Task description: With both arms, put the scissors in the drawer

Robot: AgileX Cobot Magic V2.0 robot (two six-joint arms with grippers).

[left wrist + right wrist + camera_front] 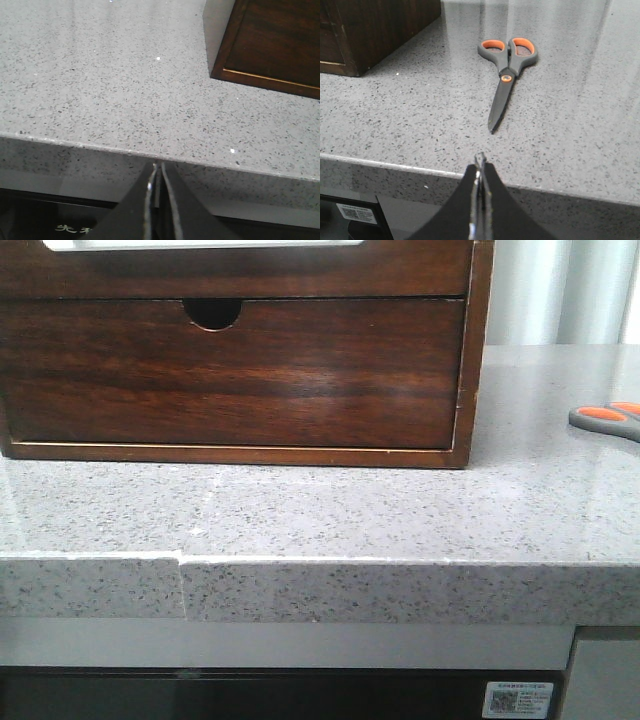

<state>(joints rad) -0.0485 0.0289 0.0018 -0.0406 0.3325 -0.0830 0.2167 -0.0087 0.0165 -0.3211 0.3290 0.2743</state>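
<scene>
Both the left gripper [156,172] and right gripper [480,165] hover off the desk's front edge, jaws pressed together. The scissors [506,75] lie flat near the right edge; pinching them could skid them. The drawer [235,270] sits closed farther back.

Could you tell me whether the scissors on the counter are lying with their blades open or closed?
Closed. In the right wrist view the scissors lie flat on the speckled counter, both blades together as one dark strip tapering to a single tip, handles side by side.
</scene>
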